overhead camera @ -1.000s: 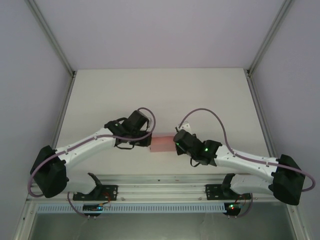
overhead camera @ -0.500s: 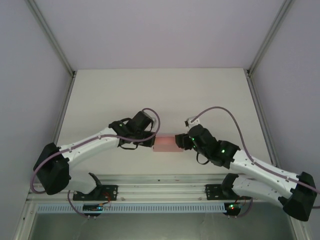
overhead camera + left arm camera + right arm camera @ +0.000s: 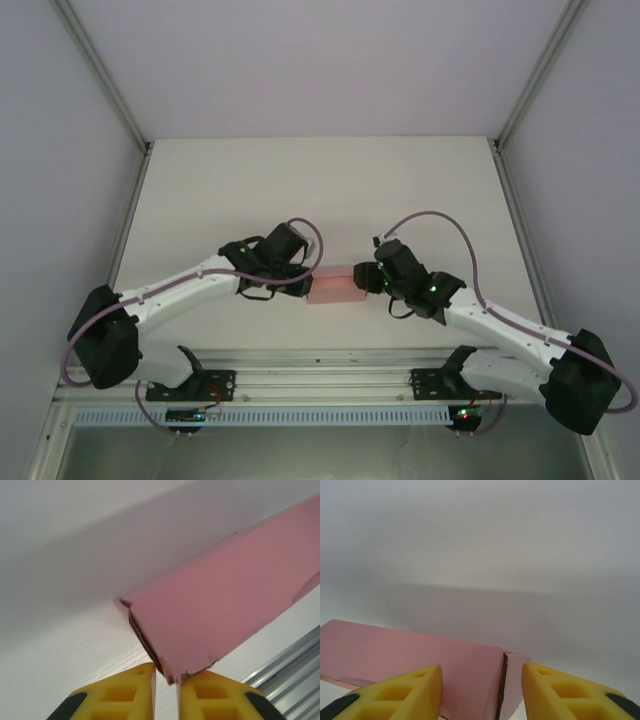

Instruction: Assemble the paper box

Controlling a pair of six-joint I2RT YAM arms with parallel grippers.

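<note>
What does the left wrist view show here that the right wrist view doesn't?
Left wrist: the left gripper nearly closed, at a ragged corner of the paper box, with a metal rail at lower right. Right wrist: the right gripper open, its fingers spread to either side of a dark seam where an end flap meets the box body. Both: the pink box lying on the white table, seen past yellow fingers.
</note>
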